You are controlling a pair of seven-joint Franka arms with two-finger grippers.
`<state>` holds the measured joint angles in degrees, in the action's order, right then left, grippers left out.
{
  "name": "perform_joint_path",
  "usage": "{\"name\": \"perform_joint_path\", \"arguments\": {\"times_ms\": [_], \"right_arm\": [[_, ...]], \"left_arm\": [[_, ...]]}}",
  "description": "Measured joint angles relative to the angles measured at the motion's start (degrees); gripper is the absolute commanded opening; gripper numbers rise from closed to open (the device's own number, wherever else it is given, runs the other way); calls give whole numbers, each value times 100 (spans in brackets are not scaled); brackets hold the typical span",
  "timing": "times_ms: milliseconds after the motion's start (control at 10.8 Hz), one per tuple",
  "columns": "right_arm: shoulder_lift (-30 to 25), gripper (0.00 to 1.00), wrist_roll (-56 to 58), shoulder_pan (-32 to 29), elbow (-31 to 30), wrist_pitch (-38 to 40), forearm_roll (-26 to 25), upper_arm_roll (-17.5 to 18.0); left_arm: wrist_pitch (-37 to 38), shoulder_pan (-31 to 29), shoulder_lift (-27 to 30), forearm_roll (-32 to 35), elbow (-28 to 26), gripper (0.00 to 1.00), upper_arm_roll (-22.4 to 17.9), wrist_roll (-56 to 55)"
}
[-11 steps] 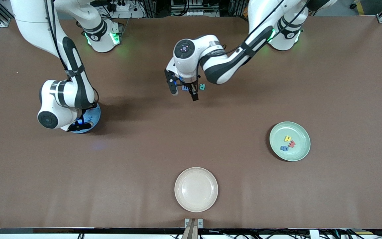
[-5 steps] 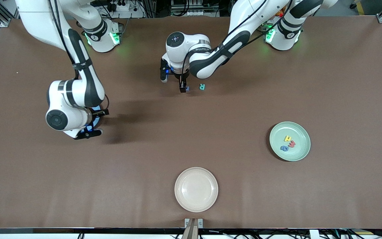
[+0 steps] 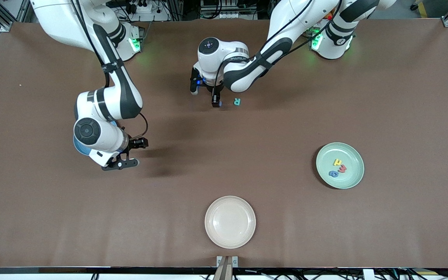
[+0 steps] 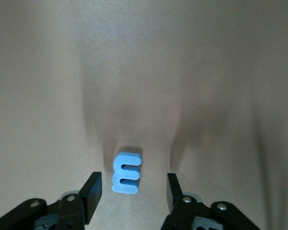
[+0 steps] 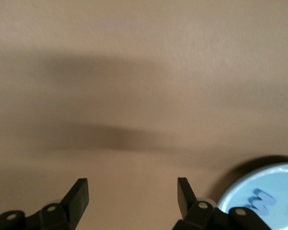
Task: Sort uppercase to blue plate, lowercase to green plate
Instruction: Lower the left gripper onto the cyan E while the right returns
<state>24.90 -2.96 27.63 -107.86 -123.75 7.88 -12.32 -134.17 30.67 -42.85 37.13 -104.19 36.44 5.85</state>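
One blue m [image 4: 126,173] lay flat on the tabletop [image 3: 286,116], between the spread fingers of the left tool [image 4: 133,194], beside the teal R [image 3: 237,102]. Small and light, it could skid or tip if one finger touched first. Right tool [image 3: 130,152] hung open and empty beside the blue plate [image 5: 264,191].
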Motion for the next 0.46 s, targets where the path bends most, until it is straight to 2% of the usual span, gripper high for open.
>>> {"name": "perform_joint_path", "arguments": {"times_ms": [463], "right_arm": [[25, 83, -1015, 140, -4, -587, 0, 462]], "left_arm": [[-182, -34, -55, 107, -95, 56, -7, 1]]}}
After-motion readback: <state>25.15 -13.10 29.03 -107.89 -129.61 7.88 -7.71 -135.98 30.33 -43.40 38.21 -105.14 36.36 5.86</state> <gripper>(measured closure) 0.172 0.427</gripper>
